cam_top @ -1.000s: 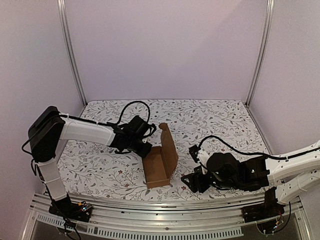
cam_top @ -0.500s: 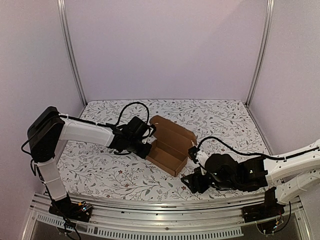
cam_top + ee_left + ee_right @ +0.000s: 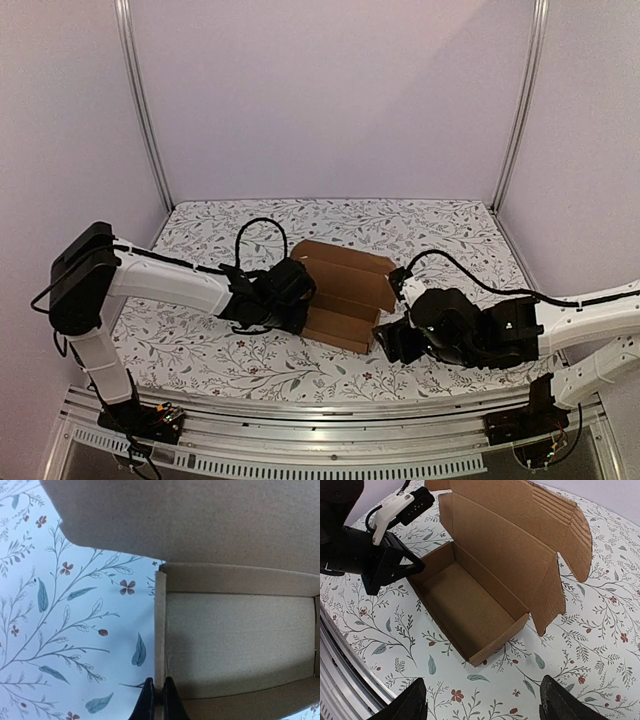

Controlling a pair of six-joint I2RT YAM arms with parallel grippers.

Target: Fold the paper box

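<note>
your plain brown cardboard box sits open on the white table cover printed with leaves and small flowers, about mid-table and between the two arms. its tray lies flat on the cover. its broad cardboard lid stands up from the far long wall and leans back away from the tray, with a rounded side flap at its right end and a second flap hanging down by the tray's right corner.

your left gripper is at the tray's left short wall. in the left wrist view its two black fingertips are clenched on that thin wall, one outside over the cover and one inside the tray. the right wrist view shows the same gripper touching that end of the box.

your right gripper is released, its fingers spread wide with nothing between them. it hangs above the cover just beside the tray's right end, not touching the cardboard. from above, it sits close against the box's near right corner.
</note>
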